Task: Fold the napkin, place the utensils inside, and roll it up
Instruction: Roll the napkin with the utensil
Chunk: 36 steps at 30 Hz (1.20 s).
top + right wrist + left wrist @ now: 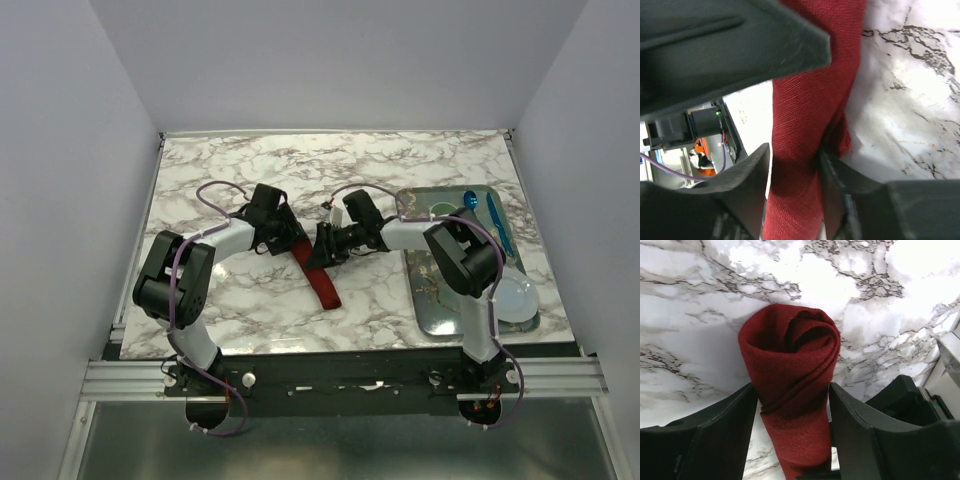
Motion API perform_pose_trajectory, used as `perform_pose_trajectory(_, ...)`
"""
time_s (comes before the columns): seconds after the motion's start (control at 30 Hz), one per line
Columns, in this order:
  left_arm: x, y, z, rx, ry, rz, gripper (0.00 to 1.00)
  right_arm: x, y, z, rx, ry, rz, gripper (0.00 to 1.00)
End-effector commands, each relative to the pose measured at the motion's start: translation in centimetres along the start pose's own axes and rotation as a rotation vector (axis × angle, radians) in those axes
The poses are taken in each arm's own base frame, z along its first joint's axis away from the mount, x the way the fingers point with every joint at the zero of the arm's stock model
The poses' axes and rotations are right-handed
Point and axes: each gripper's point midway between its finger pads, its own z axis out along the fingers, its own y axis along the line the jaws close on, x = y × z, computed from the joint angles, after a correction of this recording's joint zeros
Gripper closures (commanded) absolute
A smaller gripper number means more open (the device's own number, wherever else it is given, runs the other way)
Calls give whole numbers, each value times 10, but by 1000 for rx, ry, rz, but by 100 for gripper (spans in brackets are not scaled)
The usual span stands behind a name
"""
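- Napkin [318,276]: rolled into a dark red tube, lying on the marble table [400,165] between both arms.
- Left gripper [792,405]: fingers straddle the roll; contact uncertain.
- Right gripper [792,175]: fingers flank the roll; grip uncertain.

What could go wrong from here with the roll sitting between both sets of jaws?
The napkin is rolled, but its end shows loose spiral layers, so it may spring open if either gripper lets go abruptly. The left gripper and right gripper both straddle the roll closely; pulling away at an angle could snag the cloth and drag it across the table. The cutlery is hidden, so whether it could slide out of an open end cannot be told.
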Motion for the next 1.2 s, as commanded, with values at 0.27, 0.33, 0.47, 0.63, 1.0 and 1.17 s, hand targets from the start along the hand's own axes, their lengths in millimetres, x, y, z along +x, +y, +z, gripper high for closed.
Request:
perform_pose_trajectory(0.27,4,17,-9,-57,-29,16,49,-10,2,-28,432,-76,-291,17)
perform_pose_trajectory(0.33,4,15,-10,-52,-27,10,49,-20,-2,-38,598,-136,-365,12)
perform_pose_trajectory(0.47,6,12,-10,-38,-10,6,50,-19,14,-30,791,-185,-554,7)
perform_pose_trajectory(0.63,11,11,-7,-34,18,-3,50,-27,14,-20,960,-215,-686,5)
perform_pose_trajectory(1.0,17,13,-6,-13,47,-35,50,-19,-17,0,1068,-157,-722,21)
perform_pose_trajectory(1.17,10,11,-13,-5,21,-31,42,-14,-16,2,995,-159,-665,39)
